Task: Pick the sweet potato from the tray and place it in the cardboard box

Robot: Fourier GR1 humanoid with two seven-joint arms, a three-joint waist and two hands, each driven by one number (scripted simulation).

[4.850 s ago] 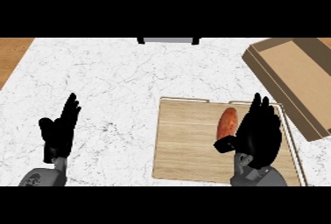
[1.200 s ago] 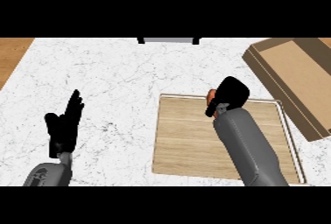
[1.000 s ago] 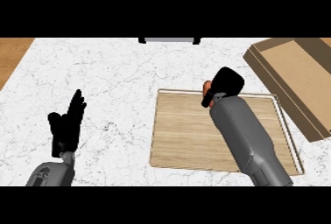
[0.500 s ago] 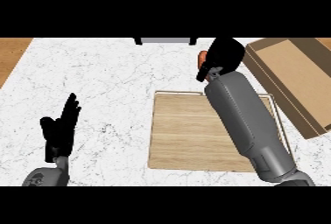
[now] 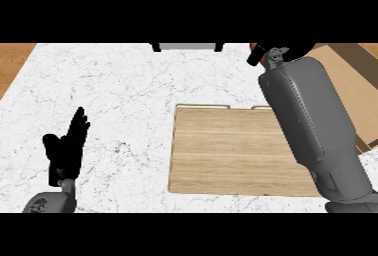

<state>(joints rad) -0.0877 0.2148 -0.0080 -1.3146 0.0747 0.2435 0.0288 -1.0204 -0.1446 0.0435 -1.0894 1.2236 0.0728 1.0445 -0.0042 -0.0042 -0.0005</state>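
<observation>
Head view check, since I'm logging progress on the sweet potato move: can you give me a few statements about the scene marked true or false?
1. The wooden tray has nothing lying on it. True.
2. The sweet potato lies on the tray. False: only an orange sliver shows at the right hand, up at the view's top edge.
3. The left hand holds the sweet potato. False: it rests open, fingers up, at the lower left.
4. The right forearm crosses the tray's right side. True.
5. The cardboard box is left of the tray. False: it is at the right edge.
</observation>
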